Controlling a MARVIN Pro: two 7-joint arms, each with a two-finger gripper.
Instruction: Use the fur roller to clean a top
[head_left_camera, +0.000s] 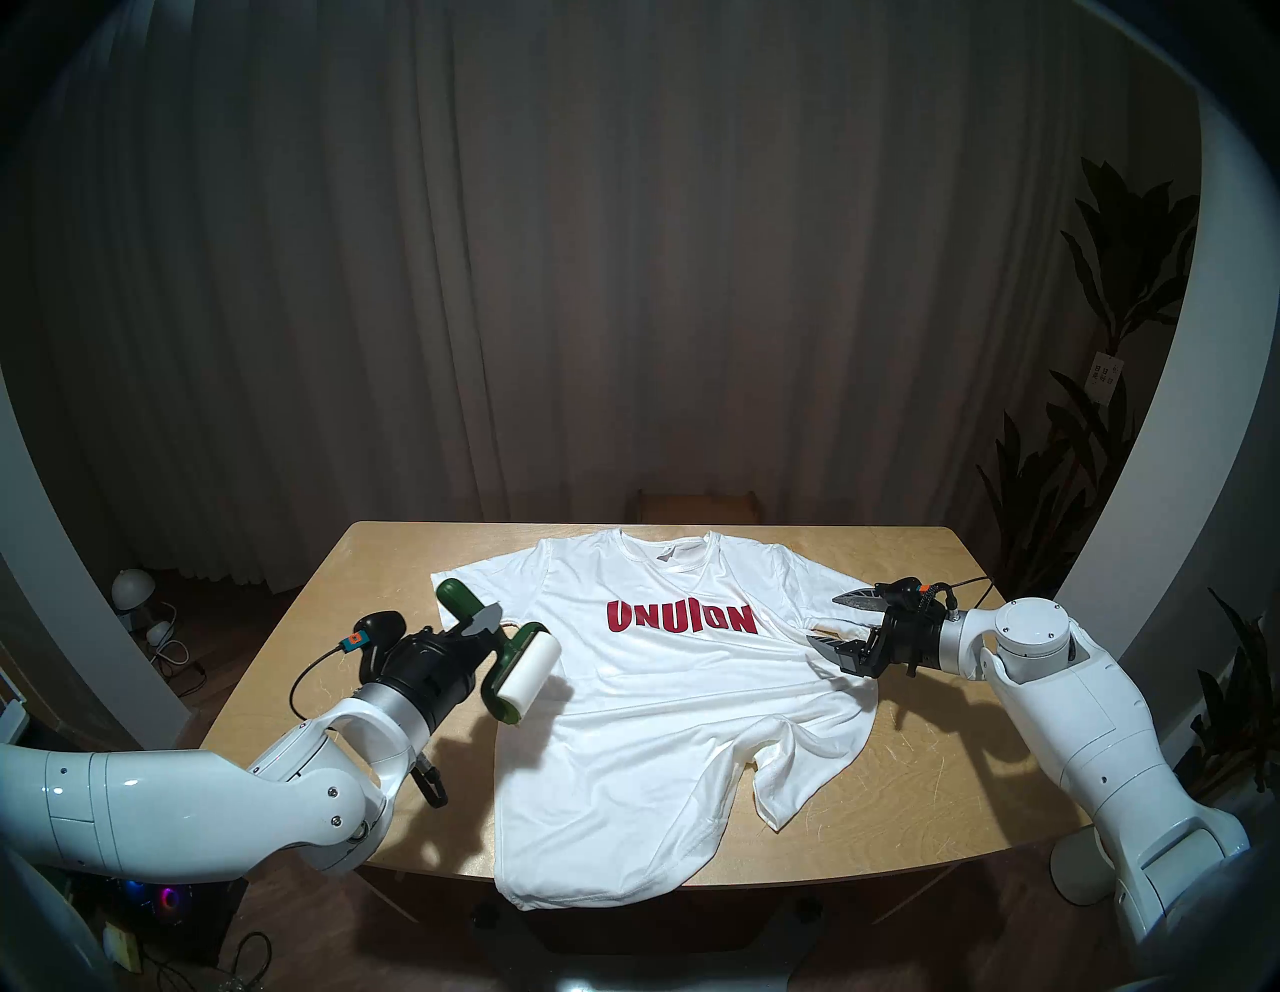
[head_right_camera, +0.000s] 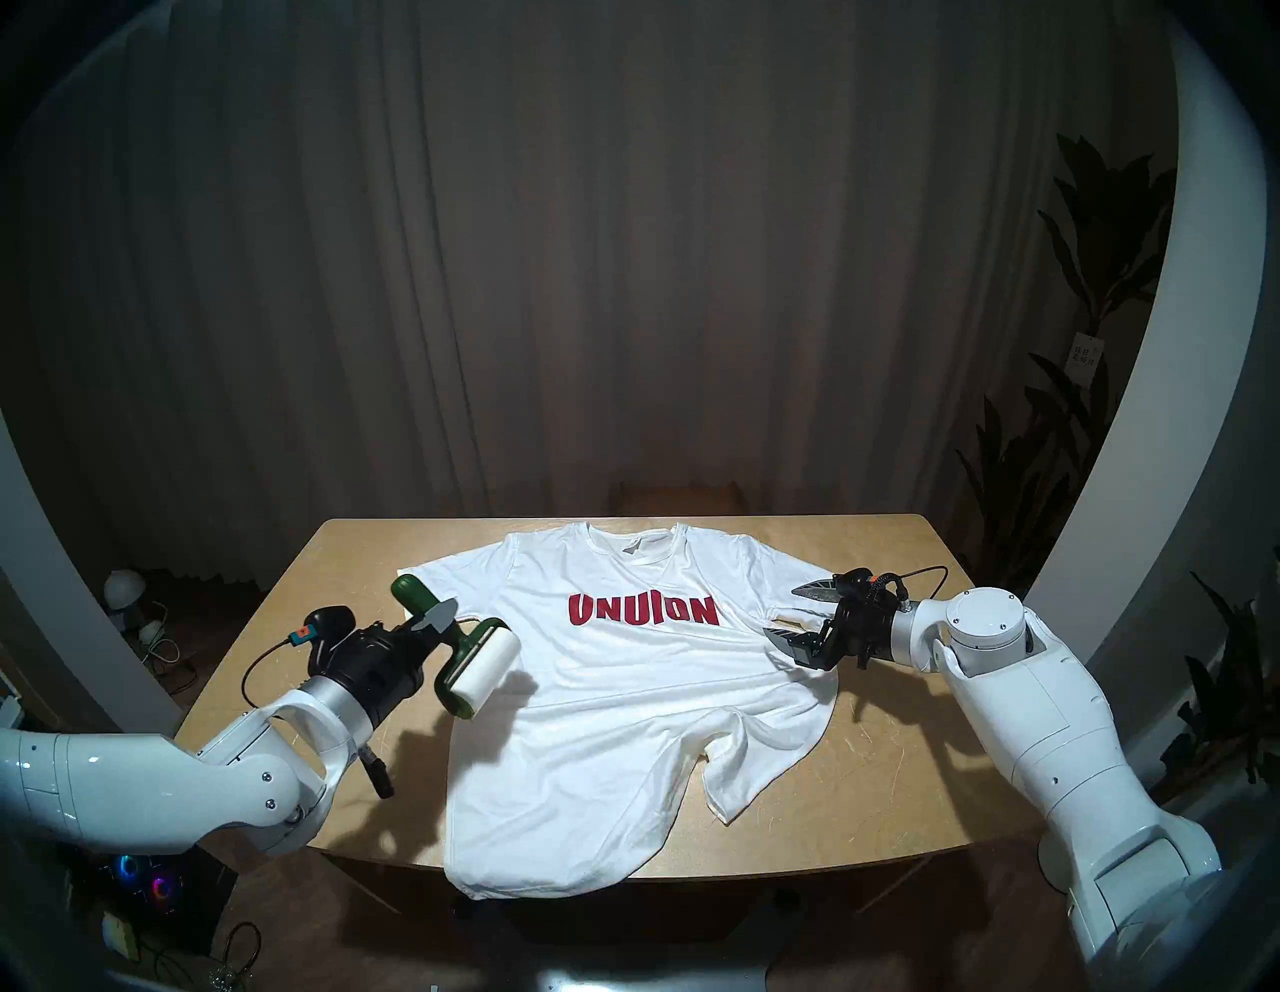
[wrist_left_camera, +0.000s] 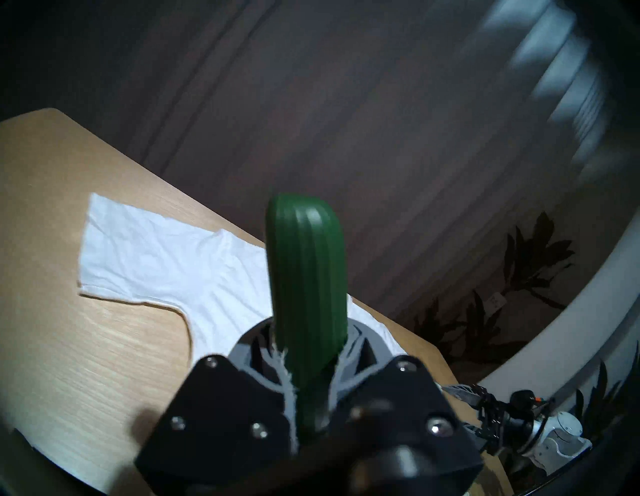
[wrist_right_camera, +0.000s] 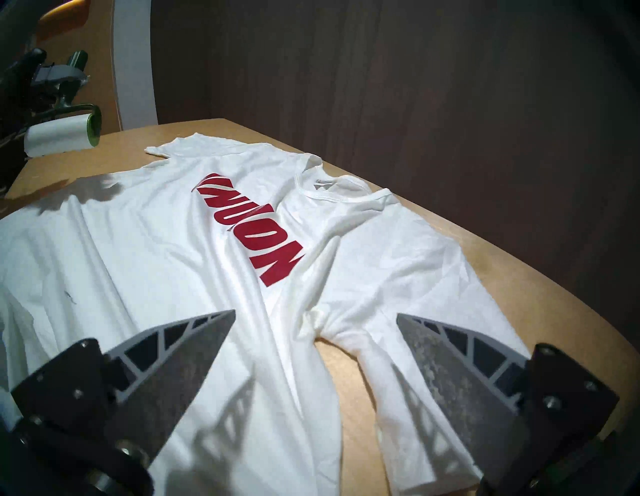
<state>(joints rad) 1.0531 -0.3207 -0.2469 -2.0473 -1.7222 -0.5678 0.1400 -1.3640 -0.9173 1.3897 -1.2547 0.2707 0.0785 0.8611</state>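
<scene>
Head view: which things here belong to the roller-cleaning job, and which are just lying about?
In the job:
- fur roller, held by the left gripper
- white T-shirt spread on the table
- right gripper, open at the shirt's sleeve

Lying about:
- potted plant
- small lamp on the floor

You see the fur roller handle only in the left wrist view; its roll is hidden.
</scene>
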